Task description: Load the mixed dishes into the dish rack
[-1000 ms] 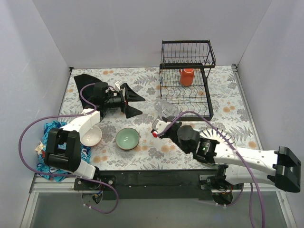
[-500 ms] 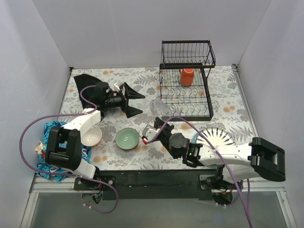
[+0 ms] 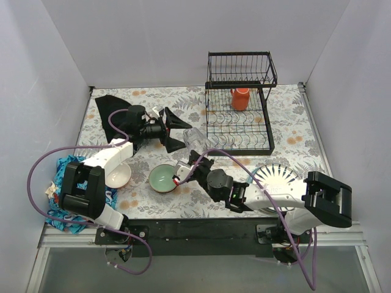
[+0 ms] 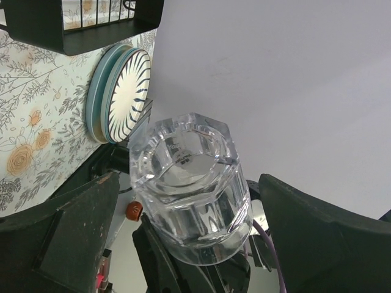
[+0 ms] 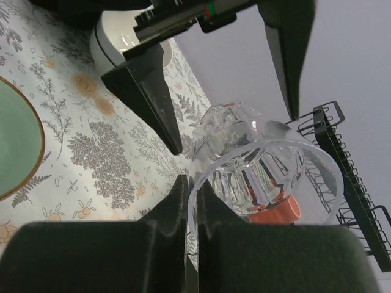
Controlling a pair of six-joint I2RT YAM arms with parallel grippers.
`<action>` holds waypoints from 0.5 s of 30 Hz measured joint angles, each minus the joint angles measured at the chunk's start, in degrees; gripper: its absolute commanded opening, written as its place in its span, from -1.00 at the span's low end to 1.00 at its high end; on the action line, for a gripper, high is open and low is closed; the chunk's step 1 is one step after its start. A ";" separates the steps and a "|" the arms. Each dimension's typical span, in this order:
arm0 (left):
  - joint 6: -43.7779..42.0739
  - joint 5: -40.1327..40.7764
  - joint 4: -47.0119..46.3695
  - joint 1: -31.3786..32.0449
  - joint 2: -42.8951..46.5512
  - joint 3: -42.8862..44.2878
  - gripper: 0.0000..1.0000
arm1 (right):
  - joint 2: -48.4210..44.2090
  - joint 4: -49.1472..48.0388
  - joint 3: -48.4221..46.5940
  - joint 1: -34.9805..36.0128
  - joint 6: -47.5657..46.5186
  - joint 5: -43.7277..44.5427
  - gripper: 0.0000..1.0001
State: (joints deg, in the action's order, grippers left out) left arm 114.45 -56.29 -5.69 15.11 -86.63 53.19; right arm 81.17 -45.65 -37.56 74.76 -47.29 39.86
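Note:
A clear faceted glass [image 3: 196,138] hangs over the table's middle, pinched at its rim by my shut right gripper [image 3: 191,157], whose fingers [image 5: 183,201] clamp the rim [image 5: 256,165]. My left gripper [image 3: 181,132] is open, a finger on each side of the glass [image 4: 183,152], not touching it. The orange mug [image 3: 239,97] stands in the black wire dish rack [image 3: 263,131]. The pale-green-inside bowl [image 3: 164,177] and a small white bowl [image 3: 119,176] sit on the table at front left. A striped plate [image 3: 278,180] lies at front right, partly under my right arm.
A black cloth [image 3: 109,107] lies at back left and a blue patterned cloth [image 3: 64,168] at the left edge. The rack also shows in the right wrist view [image 5: 342,165] and the left wrist view [image 4: 79,21], and the plates show in the left wrist view [image 4: 125,91].
My right arm has swung left with the glass, toward the left gripper. My left gripper has barely moved, and its open fingers now flank the glass.

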 measured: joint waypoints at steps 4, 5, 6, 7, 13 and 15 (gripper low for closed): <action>0.02 -0.04 0.13 0.94 -0.33 0.37 0.92 | 2.54 -0.04 -1.11 0.00 -0.68 -1.31 -0.97; -0.04 -0.02 0.17 0.98 -0.55 0.72 0.87 | 3.39 -0.15 -1.49 0.00 -1.05 -1.38 -0.97; -0.02 -0.07 0.37 0.98 -1.05 1.20 0.81 | 4.09 -0.59 -1.81 -0.07 -1.42 -1.25 -0.97; 0.00 -0.15 0.55 0.96 -1.27 1.29 0.76 | 4.44 -0.87 -2.08 -0.13 -1.64 -1.25 -0.97; -0.22 -0.31 0.48 0.35 -1.42 1.29 0.20 | 7.23 -3.17 -3.37 -0.13 -5.22 -1.16 -0.97; 0.07 -0.83 0.26 0.02 -1.84 1.31 -0.04 | 7.74 -3.87 -3.54 -0.13 -6.43 -1.07 -0.97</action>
State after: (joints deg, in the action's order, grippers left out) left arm 114.52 -57.12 -5.43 15.14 -88.47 54.50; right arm 88.90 -49.52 -41.10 74.63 -53.71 38.79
